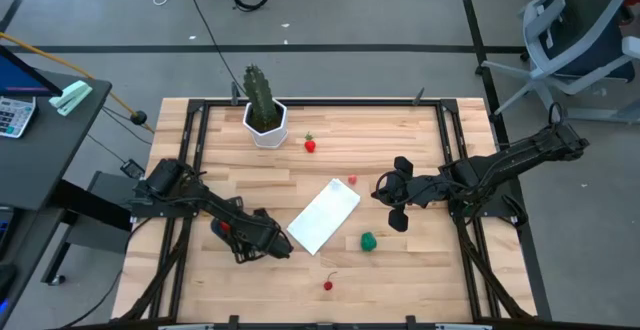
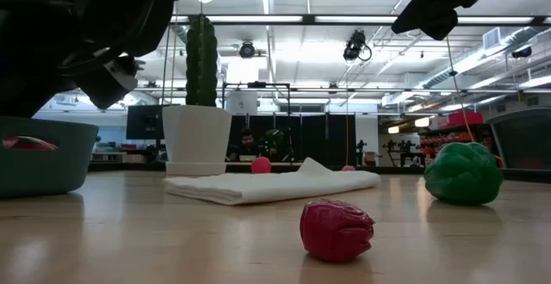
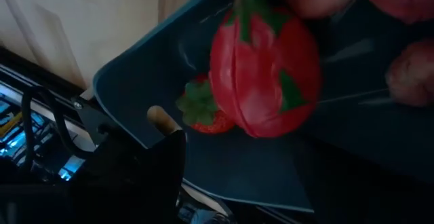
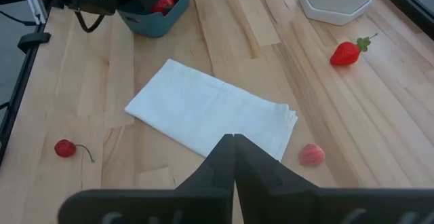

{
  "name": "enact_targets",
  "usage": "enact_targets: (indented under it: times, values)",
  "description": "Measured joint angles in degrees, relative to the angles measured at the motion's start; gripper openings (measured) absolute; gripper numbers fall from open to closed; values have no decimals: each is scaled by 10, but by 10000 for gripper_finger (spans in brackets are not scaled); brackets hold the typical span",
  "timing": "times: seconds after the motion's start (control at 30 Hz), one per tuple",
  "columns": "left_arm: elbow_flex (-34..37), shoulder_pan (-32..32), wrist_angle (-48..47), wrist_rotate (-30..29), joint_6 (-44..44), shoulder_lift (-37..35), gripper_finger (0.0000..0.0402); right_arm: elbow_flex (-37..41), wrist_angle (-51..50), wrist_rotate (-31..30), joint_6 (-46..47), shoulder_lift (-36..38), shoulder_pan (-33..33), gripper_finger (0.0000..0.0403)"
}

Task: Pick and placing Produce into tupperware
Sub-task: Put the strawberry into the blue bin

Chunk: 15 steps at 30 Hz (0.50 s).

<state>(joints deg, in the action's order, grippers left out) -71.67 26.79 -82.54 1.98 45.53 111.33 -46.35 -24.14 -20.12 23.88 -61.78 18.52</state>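
Observation:
The teal tupperware (image 3: 135,68) sits at the table's near left, mostly hidden under my left gripper (image 1: 255,238) in the high view. Its wall (image 2: 43,159) shows in the low view. The left gripper is open above it. Inside lie a big red fruit (image 3: 264,68), a small strawberry (image 3: 203,112) and pinkish pieces (image 3: 413,71). Loose on the table are a strawberry (image 1: 310,145), a pink ball (image 1: 352,180), a green piece (image 1: 369,241) and a cherry (image 1: 328,285). My right gripper (image 1: 393,195) hovers shut, right of the white cloth.
A folded white cloth lies at the table's middle. A white hexagonal pot (image 1: 266,125) with a tall cactus (image 1: 258,90) stands near the far edge. Bare wood lies between the cloth and the near edge, around the cherry (image 4: 65,148).

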Motion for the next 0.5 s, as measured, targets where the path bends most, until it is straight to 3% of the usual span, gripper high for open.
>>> enact_targets:
  times: [0.17,0.37,0.5]
  values:
    - [-29,-3,-3,3,-27,0,268,0,0,0,0,0,0,14]
    - [-125,-25,-5,-1,-82,0,265,0,0,0,-1,0,0,14]
    - [-191,-49,-4,-80,-147,0,269,0,0,0,-1,0,0,14]
